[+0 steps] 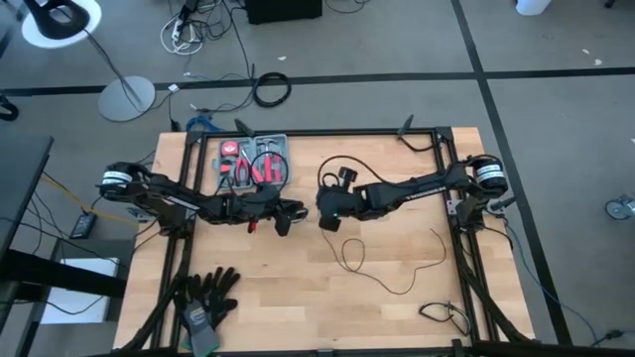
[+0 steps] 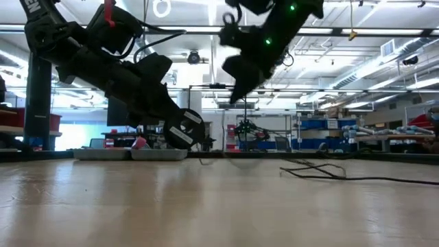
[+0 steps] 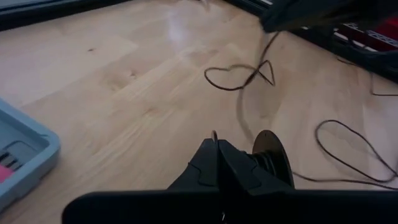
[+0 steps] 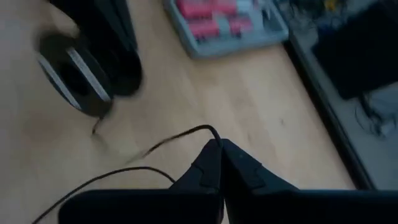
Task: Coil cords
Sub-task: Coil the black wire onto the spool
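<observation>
Both arms are reaching in toward mid-table, grippers sitting near each other w/ a small gap between. Left gripper [image 1: 288, 220] is clenched, fingers [image 3: 219, 163] pressed together; a thin bit of cord is poking out at the tips, so it's pinching the cord. A round black spool [image 3: 272, 158] w/ wire wound on it is sitting right beside those fingers, looks carried on the gripper, can't tell exactly how. Right gripper [image 1: 328, 220] is also clenched; in right wrist view the cord [image 4: 180, 138] is running straight into its closed fingertips [image 4: 221, 155], so it's grasping the cord too. In low view both grippers are hanging above the tabletop, not touching it.

Rest of the cord [image 1: 392, 273] is lying loose on the wood table [image 1: 298, 307], in open loops on the right arm's side, trailing toward the right front corner.

Grey tool tray [image 1: 254, 162] w/ red bits is sitting at the back edge, left of center. Black gloves [image 1: 203, 297] are lying at front left.
</observation>
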